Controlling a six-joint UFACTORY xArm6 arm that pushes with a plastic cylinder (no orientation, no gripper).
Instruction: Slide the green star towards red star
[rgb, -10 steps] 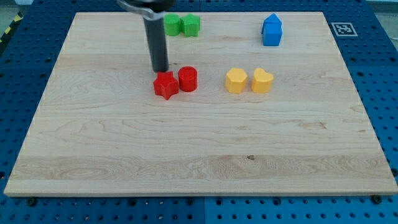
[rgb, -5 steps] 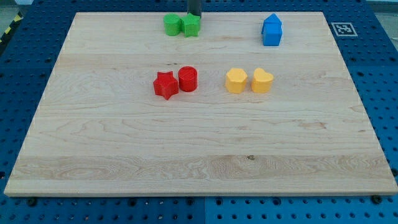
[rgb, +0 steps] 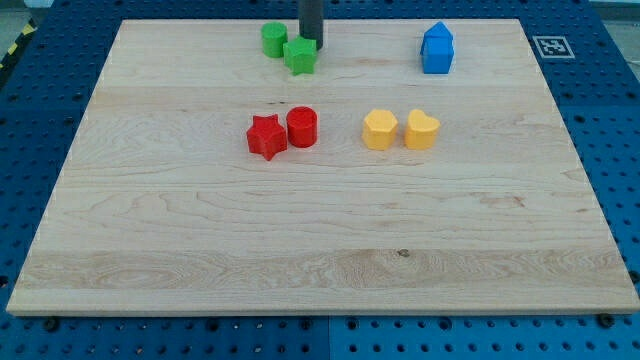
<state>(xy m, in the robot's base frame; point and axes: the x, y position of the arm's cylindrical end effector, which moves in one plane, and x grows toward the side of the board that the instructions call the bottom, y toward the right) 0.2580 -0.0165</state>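
One dark, smooth rod comes down from the view's top edge, and my tip (rgb: 311, 45) rests against the upper right side of the green star (rgb: 300, 56); it is a bare rod end with no jaws, so it holds nothing and only presses on that block. The green star is a small matte block with blunt points, lying near the board's top edge, and its left side touches a green cylinder (rgb: 273, 39) that sits slightly higher in the view. Below them, well apart and near the board's middle, the red star (rgb: 266, 137) lies with a red cylinder (rgb: 302, 127) touching its right side. To the view's right of that pair, a yellow rounded block (rgb: 380, 130), whose exact shape I cannot make out, sits just beside a yellow heart (rgb: 422, 130). Near the top right, two blue blocks (rgb: 437, 48) stand pressed together, the upper one peaked like a small house. All rest on a pale wooden board (rgb: 300, 240) with long grain lines and a small dark knot. Around it lies a blue perforated table (rgb: 620, 160), and a black-and-white square marker (rgb: 550, 46) sits beyond the board's top right corner.
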